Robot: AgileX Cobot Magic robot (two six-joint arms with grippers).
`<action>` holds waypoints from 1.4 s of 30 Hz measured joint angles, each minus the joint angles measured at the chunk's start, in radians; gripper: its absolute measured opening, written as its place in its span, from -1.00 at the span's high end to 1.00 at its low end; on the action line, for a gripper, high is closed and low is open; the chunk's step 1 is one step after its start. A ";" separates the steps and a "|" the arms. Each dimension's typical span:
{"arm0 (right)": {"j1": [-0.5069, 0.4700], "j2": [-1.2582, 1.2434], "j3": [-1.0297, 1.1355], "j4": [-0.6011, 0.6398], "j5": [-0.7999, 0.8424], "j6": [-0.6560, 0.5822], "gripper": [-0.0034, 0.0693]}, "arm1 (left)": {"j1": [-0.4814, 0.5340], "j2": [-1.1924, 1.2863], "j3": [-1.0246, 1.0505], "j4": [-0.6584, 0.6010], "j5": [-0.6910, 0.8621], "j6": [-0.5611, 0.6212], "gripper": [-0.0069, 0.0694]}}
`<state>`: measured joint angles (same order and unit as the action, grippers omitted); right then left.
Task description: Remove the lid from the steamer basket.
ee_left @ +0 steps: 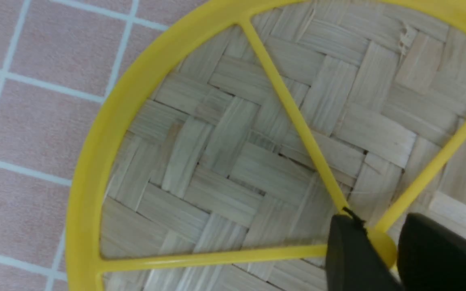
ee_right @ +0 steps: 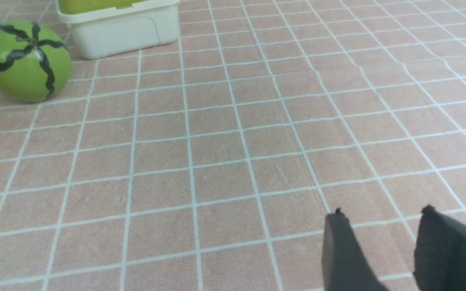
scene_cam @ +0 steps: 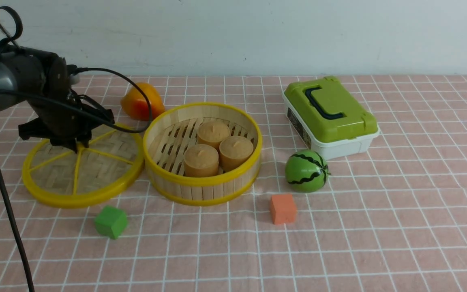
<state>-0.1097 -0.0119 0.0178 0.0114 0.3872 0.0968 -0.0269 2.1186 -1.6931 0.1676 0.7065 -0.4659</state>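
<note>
The lid point(scene_cam: 95, 170), a woven bamboo disc with a yellow rim and spokes, lies on the checked cloth just left of the steamer basket point(scene_cam: 203, 184), its rim close against the basket wall. The basket stands uncovered with three brown cakes point(scene_cam: 217, 148) inside. My left gripper point(scene_cam: 69, 144) is down on the lid's middle. In the left wrist view the lid point(ee_left: 257, 161) fills the picture, and the two fingers of the left gripper point(ee_left: 378, 218) straddle the yellow hub point(ee_left: 382, 246) closely; whether they still press it I cannot tell. My right gripper point(ee_right: 382, 210) hangs open over bare cloth.
An orange-red fruit point(scene_cam: 140, 101) sits behind the lid and basket. A green cube point(scene_cam: 111, 221) and an orange cube point(scene_cam: 283, 208) lie nearer the front. A toy watermelon point(scene_cam: 306, 170) and a white box with a green top point(scene_cam: 330, 113) stand to the right.
</note>
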 joint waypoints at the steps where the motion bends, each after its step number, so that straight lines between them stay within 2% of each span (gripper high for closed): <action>1: 0.000 0.000 0.000 0.000 0.000 0.000 0.24 | 0.000 -0.001 0.000 -0.005 0.000 0.000 0.19; 2: 0.000 0.000 0.000 0.000 0.000 0.000 0.24 | 0.000 -0.001 0.000 -0.015 0.000 0.000 0.05; 5: 0.000 0.000 0.000 0.000 0.000 0.000 0.24 | -0.001 -0.005 0.000 -0.021 0.012 0.000 -0.14; 8: 0.000 0.000 0.000 0.000 0.000 0.000 0.24 | -0.002 -0.028 0.000 -0.027 0.038 0.000 -0.21; 10: 0.000 0.000 0.000 0.000 0.000 0.000 0.24 | -0.002 -0.081 0.000 -0.026 0.054 0.011 -0.16; 15: 0.000 0.000 0.000 0.000 0.000 0.000 0.24 | -0.002 -0.263 0.001 -0.046 0.061 0.065 0.25; 16: 0.000 0.000 0.000 0.000 0.000 0.000 0.24 | -0.002 -0.338 0.010 -0.062 0.060 0.092 0.44; 18: 0.000 0.000 0.000 0.000 0.000 0.000 0.24 | -0.002 -0.438 0.039 -0.086 0.054 0.130 0.70; 20: 0.000 0.000 0.000 0.000 0.000 0.000 0.24 | -0.002 -0.541 0.088 -0.121 0.031 0.175 0.85; 25: 0.000 0.000 0.000 0.000 0.000 0.000 0.24 | -0.002 -0.842 0.336 -0.266 -0.091 0.309 0.85; 30: 0.000 0.000 0.000 0.000 0.000 0.000 0.24 | -0.002 -1.133 0.668 -0.449 -0.228 0.412 0.85; 31: 0.000 0.000 0.000 0.000 0.000 0.000 0.24 | -0.002 -1.144 0.693 -0.456 -0.235 0.417 0.85; 35: 0.000 0.000 0.000 0.000 0.000 0.000 0.24 | -0.002 -1.372 0.935 -0.528 -0.278 0.606 0.85; 36: 0.000 0.000 0.000 0.000 0.000 0.000 0.24 | -0.002 -1.391 0.945 -0.530 -0.279 0.616 0.85; 37: 0.000 0.000 0.000 0.000 0.000 0.000 0.24 | -0.002 -1.468 1.016 -0.545 -0.287 0.693 0.85; 42: 0.000 0.000 0.000 0.000 0.000 0.000 0.24 | -0.002 -1.666 1.183 -0.598 -0.375 0.799 0.85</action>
<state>-0.1097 -0.0119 0.0178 0.0114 0.3872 0.0968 -0.0290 0.4531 -0.5103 -0.4304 0.3318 0.3330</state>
